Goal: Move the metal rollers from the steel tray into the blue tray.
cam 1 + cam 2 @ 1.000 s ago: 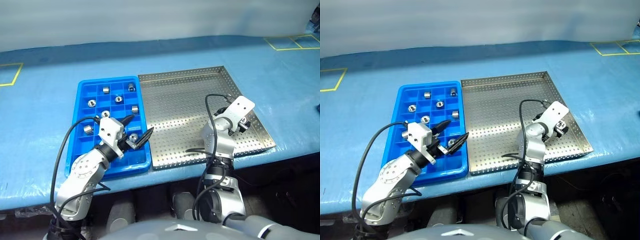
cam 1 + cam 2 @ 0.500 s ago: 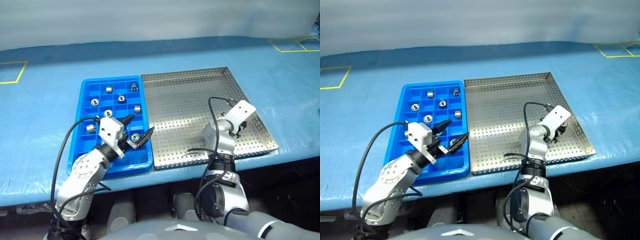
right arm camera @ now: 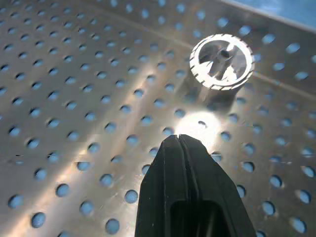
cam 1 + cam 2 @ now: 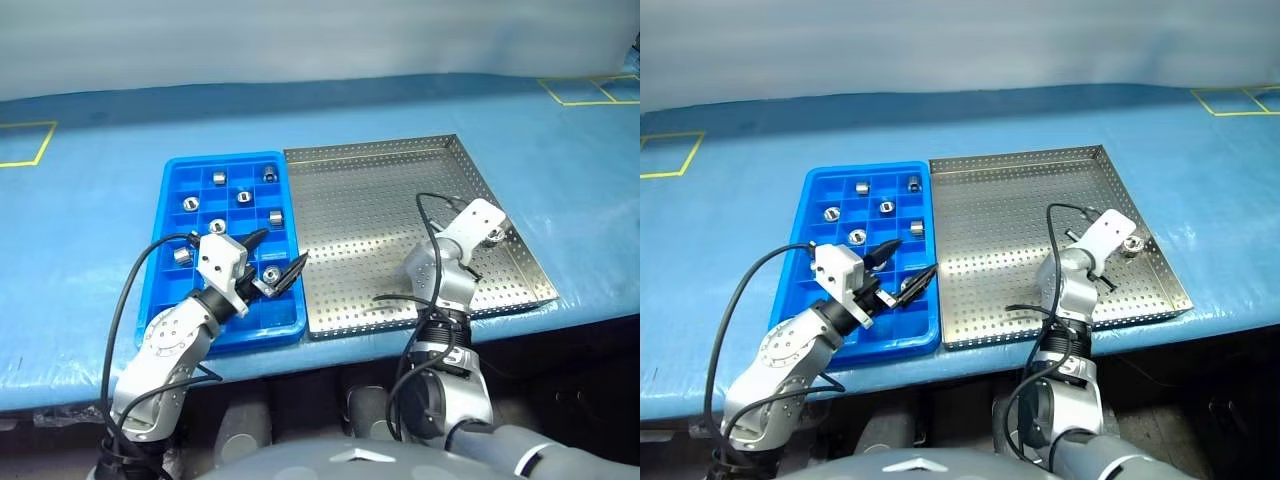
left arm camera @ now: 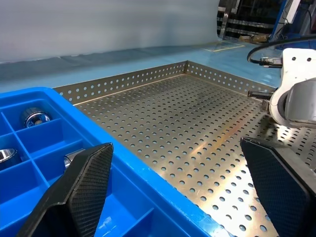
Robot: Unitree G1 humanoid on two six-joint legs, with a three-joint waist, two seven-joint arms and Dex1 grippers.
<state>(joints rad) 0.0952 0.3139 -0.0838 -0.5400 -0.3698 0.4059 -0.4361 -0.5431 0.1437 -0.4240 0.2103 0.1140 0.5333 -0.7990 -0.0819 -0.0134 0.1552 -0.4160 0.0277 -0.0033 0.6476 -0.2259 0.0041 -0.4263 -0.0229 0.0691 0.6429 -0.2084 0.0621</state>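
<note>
One metal roller (image 3: 222, 61) lies on the perforated floor of the steel tray (image 4: 370, 210), close to its right rim (image 4: 493, 236). My right gripper (image 3: 183, 140) is shut with nothing between its fingers, its tip just short of that roller and apart from it. The blue tray (image 4: 225, 158) stands left of the steel tray and holds several rollers (image 4: 241, 197) in separate compartments. My left gripper (image 4: 280, 252) hangs open and empty over the blue tray's near right corner, fingers (image 5: 84, 187) spread wide.
Both trays sit side by side on a blue tabletop sheet (image 4: 90, 230), near the table's front edge. Yellow tape squares mark the far left (image 4: 22, 146) and far right (image 4: 590, 88) of the sheet. Black cables loop off both arms.
My right gripper has shut and tipped downward in the steel tray; the roller is not in it and now lies just past its tip. The left arm has kept still.
</note>
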